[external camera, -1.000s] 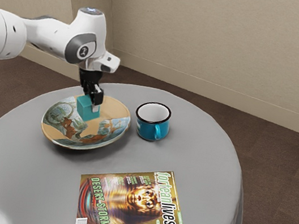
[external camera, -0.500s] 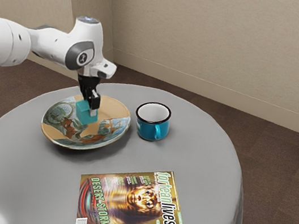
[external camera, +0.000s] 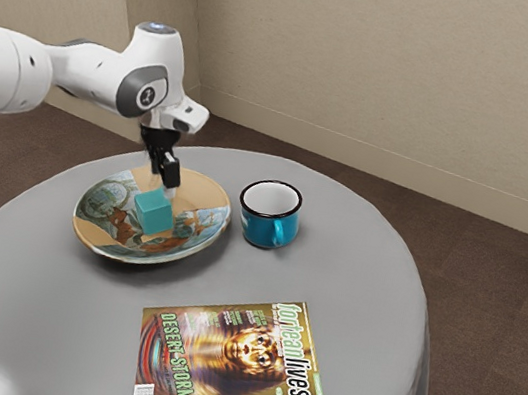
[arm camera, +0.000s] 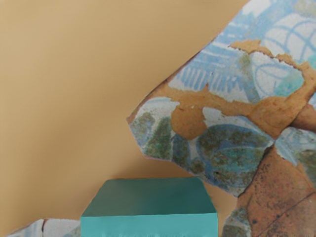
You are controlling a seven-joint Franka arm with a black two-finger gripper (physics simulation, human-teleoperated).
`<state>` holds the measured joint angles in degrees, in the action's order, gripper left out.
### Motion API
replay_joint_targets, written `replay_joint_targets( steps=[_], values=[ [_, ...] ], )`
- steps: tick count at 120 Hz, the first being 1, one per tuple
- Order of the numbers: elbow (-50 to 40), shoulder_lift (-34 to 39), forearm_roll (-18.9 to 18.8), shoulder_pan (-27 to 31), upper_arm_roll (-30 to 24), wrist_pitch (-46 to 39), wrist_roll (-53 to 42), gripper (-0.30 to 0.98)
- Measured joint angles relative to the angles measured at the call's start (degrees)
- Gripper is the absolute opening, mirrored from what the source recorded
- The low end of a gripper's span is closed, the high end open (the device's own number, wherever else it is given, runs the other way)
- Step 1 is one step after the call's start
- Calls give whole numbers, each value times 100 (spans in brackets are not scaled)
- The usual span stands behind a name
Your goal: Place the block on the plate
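Black at its lower end, the one claw (external camera: pixel 163 189) hangs over the plate with its two fingers (external camera: pixel 172 178) apart, clamped on nothing. Just below them is one teal block (external camera: pixel 153 212), resting on the plate with its top face up. In the wrist view, that one block shows a darker face and a brighter one, close under the claw.

Around and beneath the block spreads one plate (external camera: pixel 94 241), tan with patches of blue, white, green and rust, its raised rim circling the spot below the claw. One arm (external camera: pixel 88 70), white with grey joint covers, reaches the claw from the exterior view's left.

Toward the exterior view's right from the claw, just beside the plate, one blue mug (external camera: pixel 261 229) stands upright, with one dark rim, a pale inside and one handle. Farther from the claw, toward the exterior camera and the exterior view's right, one magazine (external camera: pixel 232 359) lies flat, cover up, "DESERT STORM" printed on it. One round table (external camera: pixel 372 277) under a grey cloth carries all of these, below the claw. Beyond it are brown floor (external camera: pixel 502 288) and beige walls (external camera: pixel 387 66).
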<state>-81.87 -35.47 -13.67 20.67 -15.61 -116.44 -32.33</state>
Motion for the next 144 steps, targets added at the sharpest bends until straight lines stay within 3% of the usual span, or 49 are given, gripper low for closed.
replay_joint_targets(
  steps=[41, 121, 144],
  values=[
    [-167, 503, -4, -51, 13, 273, 12, 68],
    [-316, 2190, 251, -98, -86, 1439, 468, 69],
    [-272, 2534, 491, -690, 602, 1719, 665, 69]
  ],
)
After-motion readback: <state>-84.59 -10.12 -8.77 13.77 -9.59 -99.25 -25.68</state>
